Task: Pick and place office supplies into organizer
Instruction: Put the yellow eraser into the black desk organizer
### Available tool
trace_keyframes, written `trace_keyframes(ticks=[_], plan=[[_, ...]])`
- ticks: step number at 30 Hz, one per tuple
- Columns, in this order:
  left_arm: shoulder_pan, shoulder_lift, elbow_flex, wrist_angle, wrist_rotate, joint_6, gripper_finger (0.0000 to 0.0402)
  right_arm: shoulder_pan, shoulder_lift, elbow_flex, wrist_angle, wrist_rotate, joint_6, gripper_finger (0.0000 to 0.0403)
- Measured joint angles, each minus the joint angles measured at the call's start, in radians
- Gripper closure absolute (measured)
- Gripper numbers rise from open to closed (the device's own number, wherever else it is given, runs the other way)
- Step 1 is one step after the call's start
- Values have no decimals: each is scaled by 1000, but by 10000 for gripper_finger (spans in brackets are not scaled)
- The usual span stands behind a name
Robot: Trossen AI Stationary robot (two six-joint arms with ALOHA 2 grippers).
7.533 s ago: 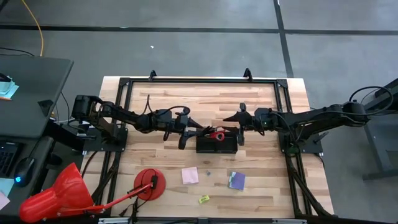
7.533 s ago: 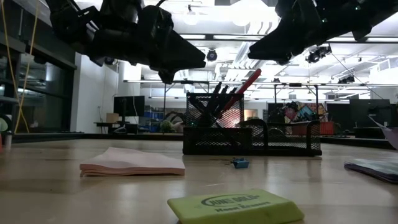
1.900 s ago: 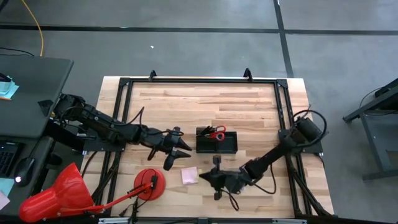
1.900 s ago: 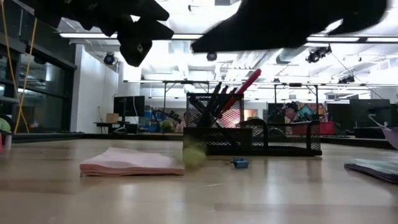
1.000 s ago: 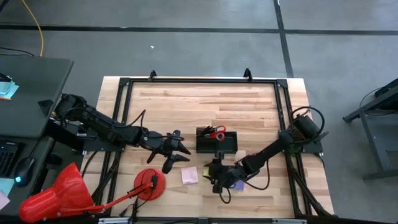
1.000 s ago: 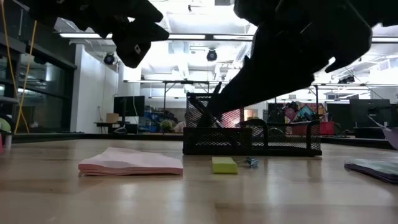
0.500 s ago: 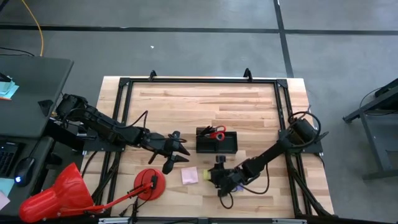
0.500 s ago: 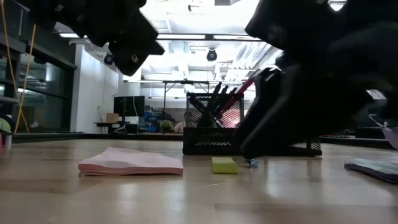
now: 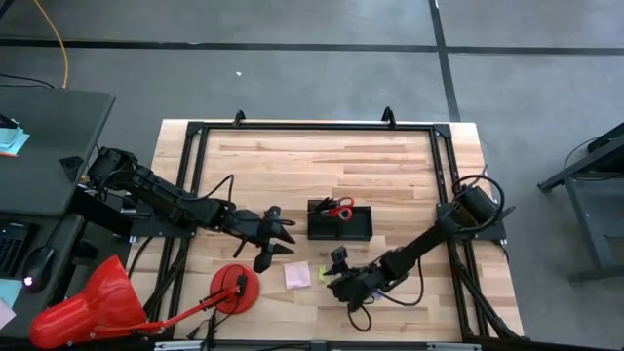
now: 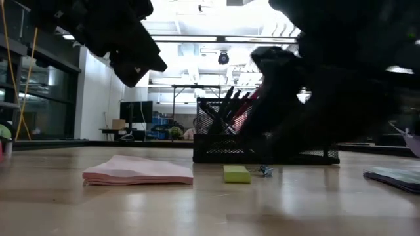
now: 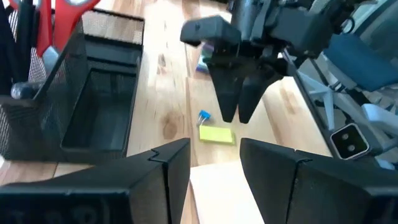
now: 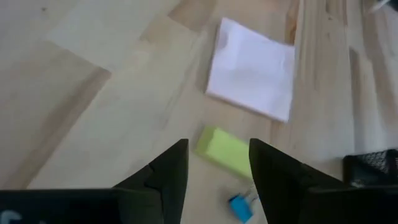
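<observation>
**A:** Start with the jaws. What is the right gripper (image 12: 213, 163) doing?

**B:** Its two fingers stand apart with nothing between them, and the yellow eraser (image 12: 225, 151) lies on the wood in the gap they frame. The left wrist view shows the same gripper (image 11: 238, 112) pointing down just above the eraser (image 11: 216, 134), tips not yet touching it as far as I can tell.

**A:** And the left gripper (image 11: 214, 163)?

**B:** Also spread open and empty, hovering over the table beside the pink sticky pad (image 9: 296, 276), apparently waiting.

**A:** Where does the eraser sit relative to the rest?

**B:** Near the front of the black organizer (image 10: 266, 152), between the pink pad (image 10: 138, 170) and a tiny blue clip (image 10: 264, 170) that lies just beside it. The red-handled scissors (image 9: 339, 210) and dark pens (image 10: 226, 105) already stand in the organizer. A purple pad (image 10: 394, 177) lies well apart to one side.

**A:** How should the eraser handle?

**B:** I'd judge it light, a little rubbery and not fragile, so it should grip well. It lies flat and low, so the fingers must come right down to the wood and close across its short sides at mid-length. An off-centre pinch could swivel it or nudge the clip.

**A:** Anything else on the table?

**B:** A red desk lamp near the front left corner.
</observation>
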Motion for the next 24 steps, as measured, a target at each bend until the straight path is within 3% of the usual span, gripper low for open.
trace_keyframes(ticks=[11,18,24], plan=[[1,71,0,-23,18,-31,269,-41,-1,95,-207,-119,338,245],[-49,122,0,39,-11,261,269,10,-2,98,-232,-114,484,245],[-118,167,1,222,-19,550,269,84,-2,98,-350,-128,644,245]])
